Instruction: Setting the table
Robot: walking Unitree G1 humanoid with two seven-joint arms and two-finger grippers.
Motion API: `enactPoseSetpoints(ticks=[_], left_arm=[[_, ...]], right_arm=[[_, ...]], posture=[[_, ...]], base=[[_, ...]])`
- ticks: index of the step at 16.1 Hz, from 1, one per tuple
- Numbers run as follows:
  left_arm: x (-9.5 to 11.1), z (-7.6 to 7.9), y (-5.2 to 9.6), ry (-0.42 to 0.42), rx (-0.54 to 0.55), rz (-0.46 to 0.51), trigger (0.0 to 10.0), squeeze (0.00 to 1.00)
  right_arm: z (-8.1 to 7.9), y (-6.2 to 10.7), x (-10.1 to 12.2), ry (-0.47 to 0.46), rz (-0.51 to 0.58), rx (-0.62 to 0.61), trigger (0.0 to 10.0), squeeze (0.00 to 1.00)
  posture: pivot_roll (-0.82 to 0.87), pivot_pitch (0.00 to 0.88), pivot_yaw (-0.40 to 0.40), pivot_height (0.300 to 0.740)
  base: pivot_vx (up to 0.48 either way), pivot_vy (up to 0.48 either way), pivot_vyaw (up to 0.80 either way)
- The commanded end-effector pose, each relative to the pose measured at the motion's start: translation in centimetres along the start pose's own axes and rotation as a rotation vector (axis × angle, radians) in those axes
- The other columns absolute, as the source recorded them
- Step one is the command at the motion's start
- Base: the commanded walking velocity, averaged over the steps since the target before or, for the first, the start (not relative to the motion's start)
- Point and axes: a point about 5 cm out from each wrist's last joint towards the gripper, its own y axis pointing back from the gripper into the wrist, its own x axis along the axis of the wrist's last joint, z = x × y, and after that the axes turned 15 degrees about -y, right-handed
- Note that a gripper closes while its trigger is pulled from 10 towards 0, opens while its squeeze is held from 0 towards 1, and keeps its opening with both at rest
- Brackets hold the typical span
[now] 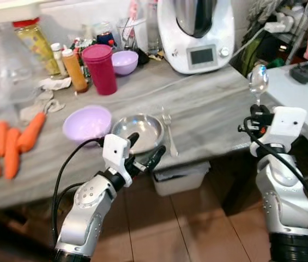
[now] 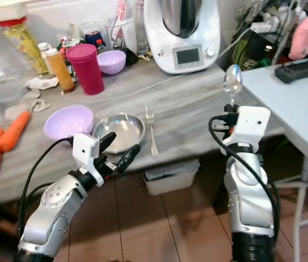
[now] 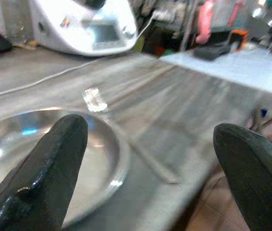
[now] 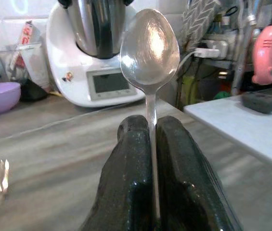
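grey counter (image 1: pixel 208 103), steel plate (image 1: pixel 137 131), fork (image 1: pixel 170 134), carrots (image 1: pixel 9 144)

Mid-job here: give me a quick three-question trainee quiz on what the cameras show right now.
1. True or false: the right gripper is shut on the silver metal spoon, bowl end up.
2. The silver fork lies beside the round steel plate, on the side toward which arm? A) right B) left
3. Fill in: the left gripper, at the plate's near rim, is ____.

Key: 1 true; 2 A; 3 open.
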Motion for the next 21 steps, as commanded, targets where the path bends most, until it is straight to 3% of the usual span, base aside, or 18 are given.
enactPoseSetpoints(ticks=[1,6,7,11,17,21], left_arm=[[0.3,-0.4,-0.1,-0.012,0.012,0.009,10.0,0.0],[0.5,-1.6,0.3,-0.055,0.129,-0.006,10.0,0.0],[0.6,-2.3,0.9,-0.111,0.181,-0.016,10.0,0.0],[0.1,-3.1,2.9,-0.143,0.231,-0.056,10.0,0.0],[-0.1,-2.3,4.1,-0.163,0.078,-0.085,10.0,0.0],[0.1,-1.3,4.0,-0.145,-0.076,-0.067,10.0,0.0]], right_arm=[[-0.3,-0.1,0.7,0.008,0.025,0.017,10.0,0.0],[-0.4,0.1,0.8,0.022,0.027,0.039,10.0,0.0],[-0.3,0.2,0.7,0.019,0.022,0.042,10.0,0.0],[-0.1,0.5,0.4,0.01,0.01,0.037,10.0,0.0],[0.8,0.8,-0.7,-0.024,-0.045,-0.054,10.0,0.0],[1.9,0.7,-2.3,-0.091,-0.18,-0.046,10.0,0.0]], posture=[[-0.23,0.069,0.086,0.74],[-0.23,0.08,0.087,0.74],[-0.22,0.085,0.089,0.74],[-0.22,0.088,0.09,0.74],[-0.21,0.092,0.084,0.74],[-0.22,0.097,0.088,0.74]], base=[[0.356,0.0,0.0],[0.067,0.0,0.46],[0.0,0.0,0.8],[0.0,0.0,0.8],[0.0,0.0,0.0],[0.0,0.0,0.0]])
